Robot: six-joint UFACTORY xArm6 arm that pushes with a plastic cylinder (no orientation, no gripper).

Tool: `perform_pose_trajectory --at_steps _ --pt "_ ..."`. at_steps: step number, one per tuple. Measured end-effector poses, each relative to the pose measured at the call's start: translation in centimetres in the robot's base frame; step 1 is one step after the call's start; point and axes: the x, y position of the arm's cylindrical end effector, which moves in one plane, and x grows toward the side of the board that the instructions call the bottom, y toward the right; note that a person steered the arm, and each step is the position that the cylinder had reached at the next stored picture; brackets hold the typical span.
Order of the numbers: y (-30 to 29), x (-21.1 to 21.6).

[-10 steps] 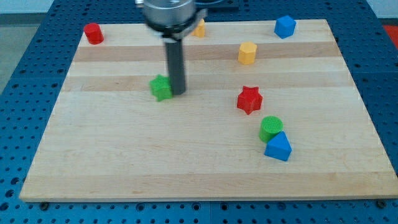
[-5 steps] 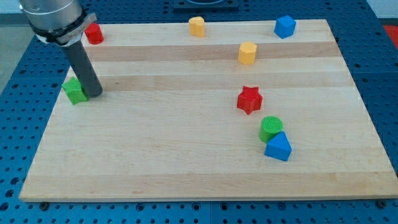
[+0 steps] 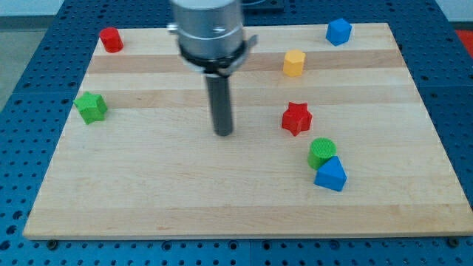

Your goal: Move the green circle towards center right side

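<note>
The green circle (image 3: 321,152) sits on the wooden board (image 3: 148,192) at the view's lower right, touching the blue block (image 3: 330,174) just below it. My tip (image 3: 223,133) rests on the board near the centre, well to the left of the green circle and left of the red star (image 3: 296,118). It touches no block.
A green star-like block (image 3: 91,107) lies at the left edge. A red block (image 3: 111,39) is at the top left, a yellow block (image 3: 294,63) at the upper middle right, a blue block (image 3: 338,32) at the top right. The arm hides the board's top middle.
My tip pushed the green star block left to the board's left edge, then left it there and swung right to the board's centre. The other blocks have not moved.
</note>
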Motion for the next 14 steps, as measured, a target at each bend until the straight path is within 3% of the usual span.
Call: perform_pose_trajectory --at_steps 1,3,4,5,6,9,11,12,14 --pt "5.3 -0.6" --pt "2.0 -3.2" --pt "-2.3 1.0" --pt "0.0 7.1" --pt "6.1 8.0" --pt "17.7 2.4" --pt "18.0 5.5" --pt "21.3 5.6" --pt "24.8 -0.1"
